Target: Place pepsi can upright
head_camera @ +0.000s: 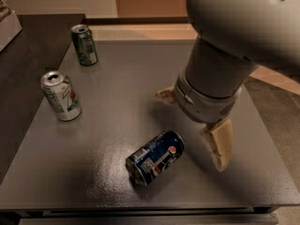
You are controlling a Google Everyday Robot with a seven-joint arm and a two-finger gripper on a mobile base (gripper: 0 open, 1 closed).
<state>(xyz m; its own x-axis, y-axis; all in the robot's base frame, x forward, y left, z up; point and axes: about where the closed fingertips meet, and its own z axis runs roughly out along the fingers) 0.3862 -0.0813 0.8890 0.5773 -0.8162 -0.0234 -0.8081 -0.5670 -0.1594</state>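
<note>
Near the front of the dark grey matte worktop (pixel 117 78), the dark blue aluminium pepsi can (pixel 154 157) lies on its side, with its silver end toward the front-left and its round logo facing up. Just to its right hangs the robot's pale grey gripper (pixel 190 131), jaws spread wide and gripping nothing, one cream finger (pixel 219 144) pointing down near the can but not touching it. Back on the left, a green can (pixel 85 44) and a silver-white can (pixel 61 96) with green and red marks both stand upright, well apart from it.
</note>
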